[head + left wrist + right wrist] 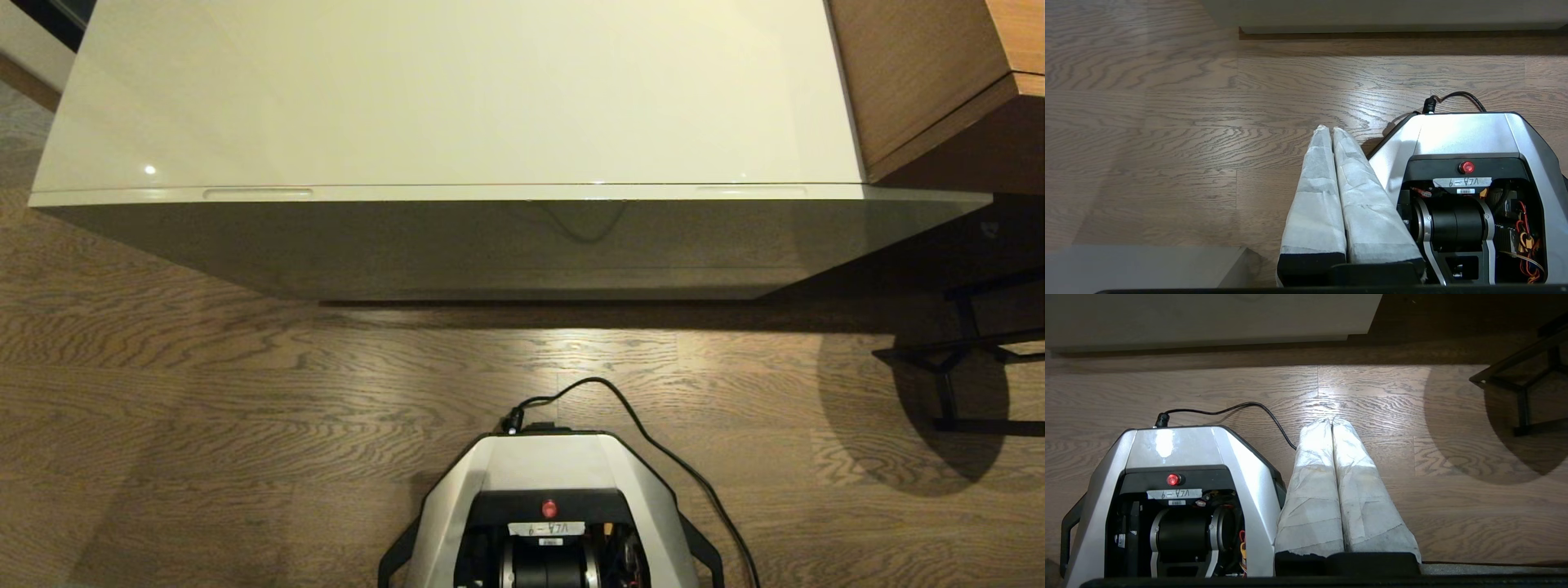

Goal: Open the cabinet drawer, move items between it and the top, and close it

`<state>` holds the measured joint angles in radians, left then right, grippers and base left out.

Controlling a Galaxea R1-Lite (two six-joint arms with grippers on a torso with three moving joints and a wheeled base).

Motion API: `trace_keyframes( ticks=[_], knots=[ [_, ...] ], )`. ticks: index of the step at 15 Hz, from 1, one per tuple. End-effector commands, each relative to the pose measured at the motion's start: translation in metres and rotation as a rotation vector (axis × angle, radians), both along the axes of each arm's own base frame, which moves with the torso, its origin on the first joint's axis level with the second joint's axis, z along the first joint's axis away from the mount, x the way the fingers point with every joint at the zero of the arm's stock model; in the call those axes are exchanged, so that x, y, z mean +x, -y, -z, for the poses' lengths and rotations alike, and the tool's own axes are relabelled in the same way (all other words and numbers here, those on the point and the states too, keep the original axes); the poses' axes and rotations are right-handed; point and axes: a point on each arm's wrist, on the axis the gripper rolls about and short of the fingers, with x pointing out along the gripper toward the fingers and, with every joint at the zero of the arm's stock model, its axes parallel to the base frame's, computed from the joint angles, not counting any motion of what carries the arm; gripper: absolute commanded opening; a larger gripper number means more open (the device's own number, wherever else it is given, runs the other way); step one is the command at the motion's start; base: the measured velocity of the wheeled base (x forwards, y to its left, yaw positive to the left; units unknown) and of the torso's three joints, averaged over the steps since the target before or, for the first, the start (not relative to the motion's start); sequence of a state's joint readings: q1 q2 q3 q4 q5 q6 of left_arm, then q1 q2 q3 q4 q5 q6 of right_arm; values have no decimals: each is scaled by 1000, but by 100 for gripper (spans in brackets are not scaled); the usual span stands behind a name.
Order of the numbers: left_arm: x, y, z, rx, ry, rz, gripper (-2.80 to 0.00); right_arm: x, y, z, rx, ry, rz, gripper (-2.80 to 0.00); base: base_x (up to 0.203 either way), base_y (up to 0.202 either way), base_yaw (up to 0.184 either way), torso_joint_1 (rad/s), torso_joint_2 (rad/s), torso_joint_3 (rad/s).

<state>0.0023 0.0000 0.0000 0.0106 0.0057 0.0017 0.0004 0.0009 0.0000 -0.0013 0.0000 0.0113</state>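
Note:
The low wide cabinet fills the upper half of the head view, with its glossy cream-white top (457, 90) bare. The cabinet drawer (490, 245) sits flush and closed beneath it, with one slim slot (257, 193) on the left of its front edge and another slot (751, 191) on the right. The items are out of view. Neither arm appears in the head view. My left gripper (1329, 128) hangs over the floor beside the robot base, its white-wrapped fingers pressed together and holding nothing. My right gripper (1332, 419) is parked the same way on the other side, shut and empty.
A brown wooden furniture piece (922, 73) adjoins the cabinet's right end. A black metal stand (963, 351) is on the floor at the right. My base (555, 490) faces the cabinet across a strip of wood floor, with a black cable (653, 441) trailing right.

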Motion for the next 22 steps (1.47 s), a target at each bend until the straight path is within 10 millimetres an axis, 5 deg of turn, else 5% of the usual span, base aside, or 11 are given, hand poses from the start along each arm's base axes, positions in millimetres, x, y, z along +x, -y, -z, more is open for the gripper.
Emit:
trace_keyframes(
  ticks=[1, 22],
  knots=[
    [0, 0, 0, 0, -2, -1, -280, 0, 0, 0, -1, -2, -1, -280, 0, 0, 0, 0, 0, 0],
    [0, 0, 0, 0, -2, -1, -280, 0, 0, 0, -1, -2, -1, -280, 0, 0, 0, 0, 0, 0]
  ],
)
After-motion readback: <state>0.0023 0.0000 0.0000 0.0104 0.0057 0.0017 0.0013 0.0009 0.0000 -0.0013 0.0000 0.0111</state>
